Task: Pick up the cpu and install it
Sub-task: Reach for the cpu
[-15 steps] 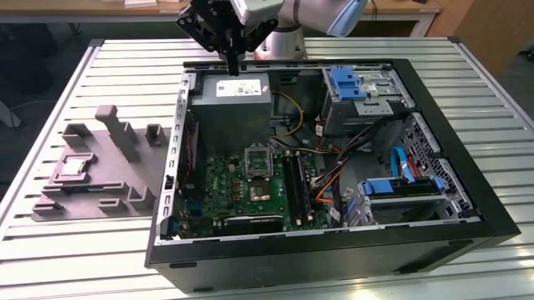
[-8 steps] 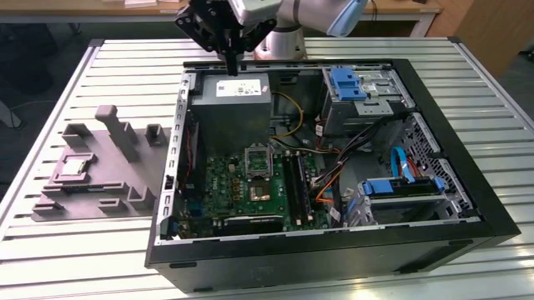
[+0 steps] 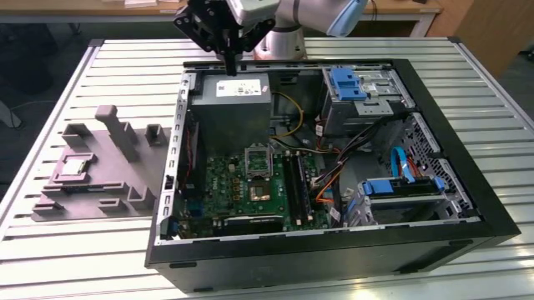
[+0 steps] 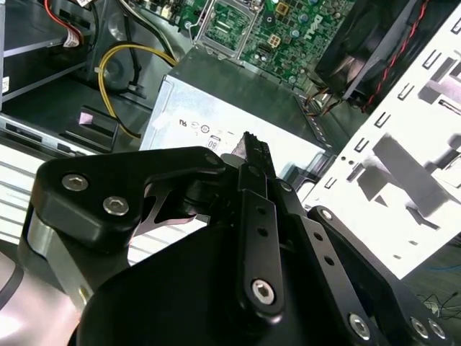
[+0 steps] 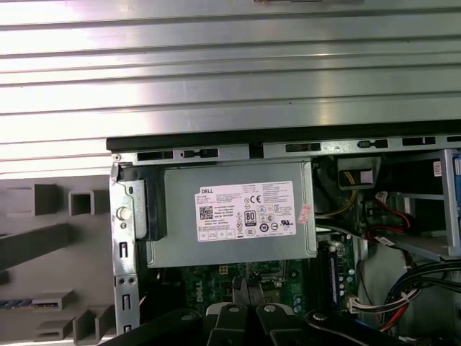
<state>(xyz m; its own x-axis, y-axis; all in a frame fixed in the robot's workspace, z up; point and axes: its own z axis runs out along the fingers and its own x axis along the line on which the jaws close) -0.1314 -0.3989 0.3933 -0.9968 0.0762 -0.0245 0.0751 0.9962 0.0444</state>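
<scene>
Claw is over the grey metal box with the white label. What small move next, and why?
I would likely carry the claw toward the exterior view's left, over the grey moulded plastic tray: the small silvery square cpu lies there untouched, while the claw hangs shut and empty above the grey metal box with the white label inside the open black computer case.

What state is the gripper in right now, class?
Gripper: jaws closed, holding nothing; the cpu lies on the grey fixture.
</scene>
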